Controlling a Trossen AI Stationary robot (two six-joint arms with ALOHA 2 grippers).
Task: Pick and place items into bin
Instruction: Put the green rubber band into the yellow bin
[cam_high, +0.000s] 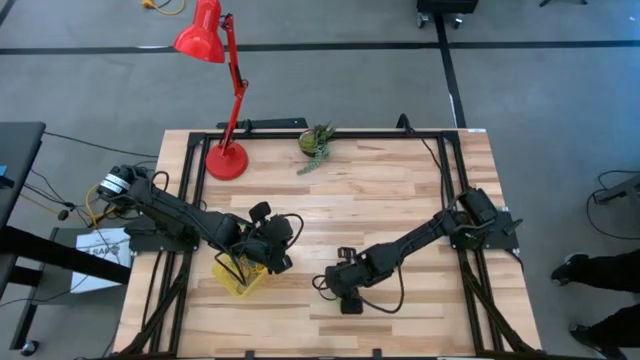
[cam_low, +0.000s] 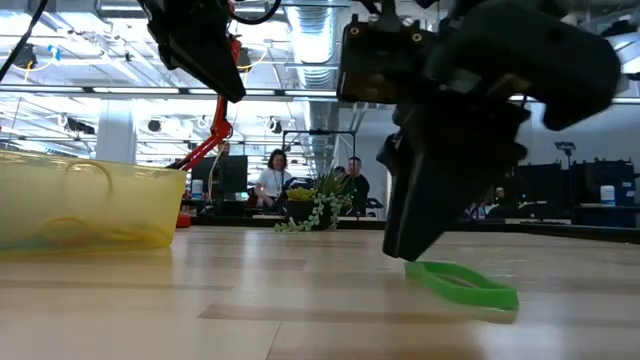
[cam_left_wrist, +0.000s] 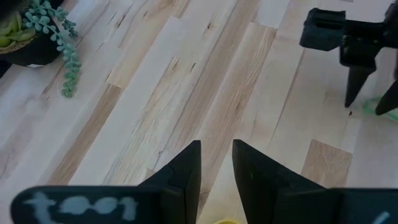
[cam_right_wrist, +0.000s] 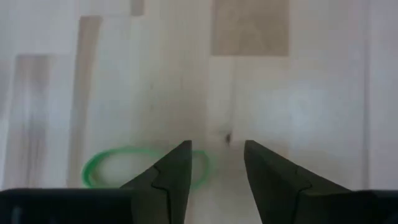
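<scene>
1. A green band (cam_right_wrist: 146, 168) lies flat on the pale wooden surface (cam_high: 380, 190), stretched to a long oval, just under my right gripper (cam_right_wrist: 214, 171), whose fingers are spread with nothing between them.
2. The yellow bin (cam_low: 85, 205) sits near the surface's front left, with loops faintly visible through its wall.
3. My left gripper (cam_left_wrist: 216, 168) hangs above the bin, fingers slightly apart and empty.
4. Farther back stand a red lamp (cam_high: 215, 45) and a potted plant (cam_high: 317, 140); people sit in the room beyond.

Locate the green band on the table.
The green band lies flat on the table's near part, right of the bin, under the right gripper; in the right wrist view one finger overlaps its loop.
</scene>
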